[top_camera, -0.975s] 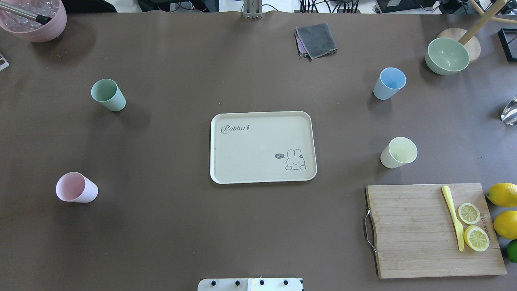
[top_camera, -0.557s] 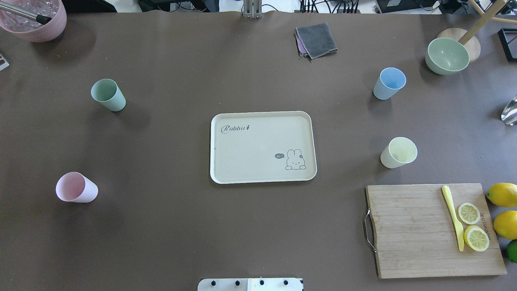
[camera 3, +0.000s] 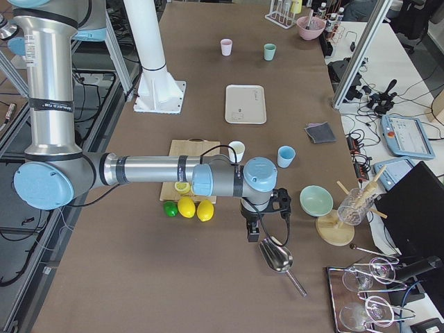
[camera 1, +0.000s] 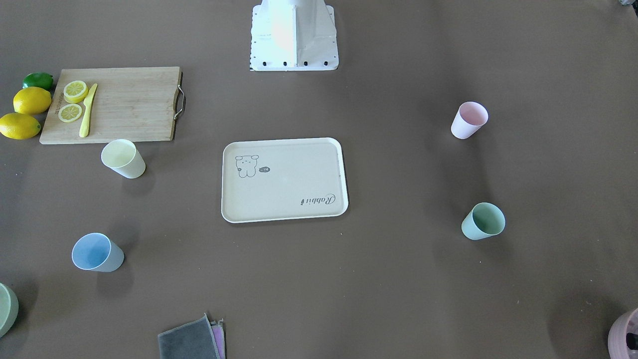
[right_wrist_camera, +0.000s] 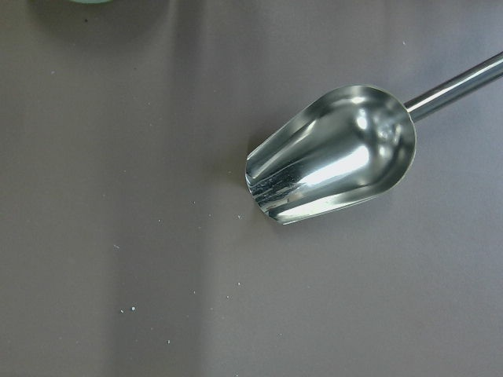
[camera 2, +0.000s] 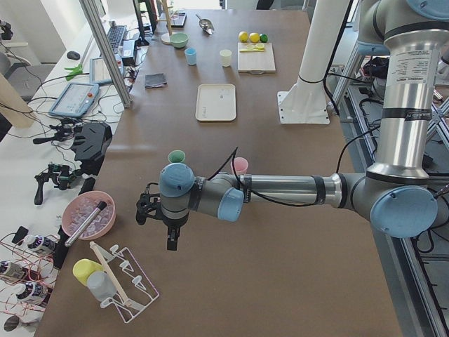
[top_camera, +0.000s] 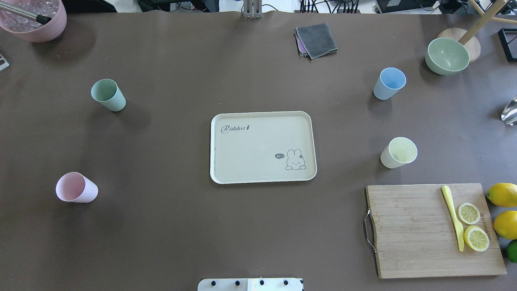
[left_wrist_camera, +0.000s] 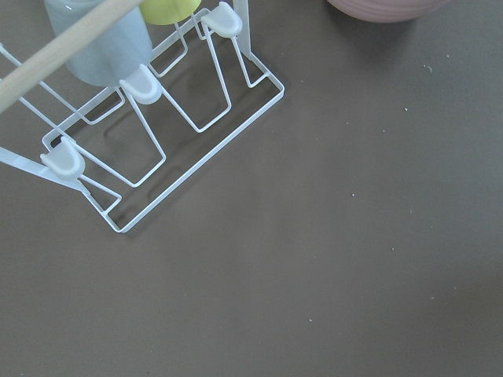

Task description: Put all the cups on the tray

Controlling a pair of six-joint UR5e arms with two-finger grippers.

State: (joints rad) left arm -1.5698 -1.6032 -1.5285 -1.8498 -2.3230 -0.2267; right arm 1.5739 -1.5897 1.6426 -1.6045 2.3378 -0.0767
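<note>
The cream Rabbit tray (top_camera: 262,147) lies flat at the table's middle with nothing on it. Four cups stand on the table around it: mint green (top_camera: 108,95) at far left, light pink (top_camera: 76,187) at near left, light blue (top_camera: 389,83) at far right, pale yellow (top_camera: 398,152) at right by the board. My left gripper (camera 2: 172,242) hangs over the table's left end, beyond the pink cup (camera 2: 240,166). My right gripper (camera 3: 253,234) hangs over the right end above a steel scoop (camera 3: 277,258). I cannot tell whether either gripper is open or shut.
A wooden cutting board (top_camera: 434,230) with lemon halves and a yellow knife is at near right, with lemons beside it. A sage bowl (top_camera: 446,55), a grey cloth (top_camera: 316,39) and a mauve pot (top_camera: 34,18) stand at the back. A white wire rack (left_wrist_camera: 157,126) is under the left wrist.
</note>
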